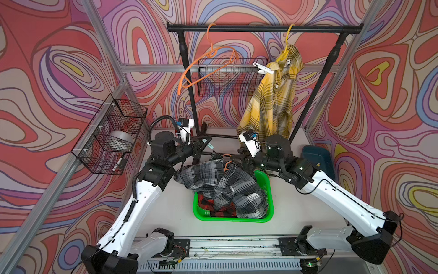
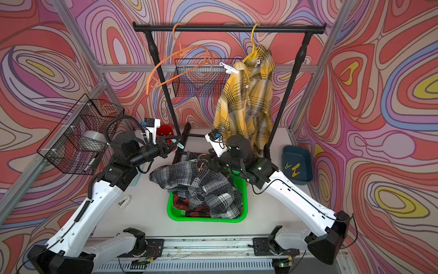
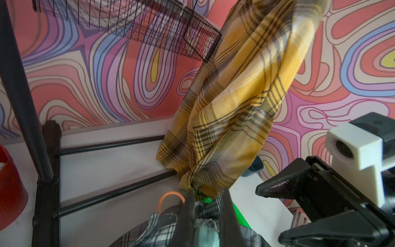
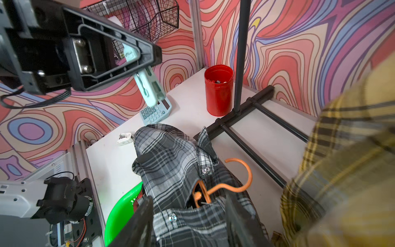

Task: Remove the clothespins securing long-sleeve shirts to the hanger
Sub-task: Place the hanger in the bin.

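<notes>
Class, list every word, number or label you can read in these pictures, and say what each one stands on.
No text can be read anywhere.
Keys of the calculator: markings too small to read.
The collar tag of the yellow plaid shirt: too small to read.
Raised mark on the pale green clothespin: blurred.

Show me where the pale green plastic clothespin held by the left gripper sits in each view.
In a top view: pale green plastic clothespin, left of centre.
In a top view: left of centre again.
Left wrist: bottom edge, blurred.
Right wrist: upper left.
Shared landmark: black metal rack post.
</notes>
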### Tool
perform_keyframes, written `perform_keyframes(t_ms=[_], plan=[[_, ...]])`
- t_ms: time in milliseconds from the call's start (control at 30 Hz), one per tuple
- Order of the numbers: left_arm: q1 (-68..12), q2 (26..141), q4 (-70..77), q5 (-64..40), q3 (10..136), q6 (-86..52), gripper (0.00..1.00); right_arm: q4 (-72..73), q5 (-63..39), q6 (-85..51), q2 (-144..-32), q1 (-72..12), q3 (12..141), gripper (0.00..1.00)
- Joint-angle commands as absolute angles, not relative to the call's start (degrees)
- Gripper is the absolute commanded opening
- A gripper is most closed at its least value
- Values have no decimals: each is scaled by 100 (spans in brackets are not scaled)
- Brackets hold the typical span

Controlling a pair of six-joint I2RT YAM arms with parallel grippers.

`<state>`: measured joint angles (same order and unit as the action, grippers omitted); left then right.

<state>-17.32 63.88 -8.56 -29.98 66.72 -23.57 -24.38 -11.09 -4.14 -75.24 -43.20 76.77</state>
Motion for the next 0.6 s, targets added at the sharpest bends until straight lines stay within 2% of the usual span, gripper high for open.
perform_keyframes(t_ms=[0,167,567], plan=[[-1766,6498,-1405,-2839,6947,-2687,0,-1790,-941,-410,-7922,-4485,7940,55],[-1766,6689,-1705,-2821,7119,-2789,0,-1635,-1050,-284,-8573,-4649,8426,54],[-1766,6895,-1832,-2800,7231,-2847,0,-1307,-1225,-363,-9304,-4794,8902,48]])
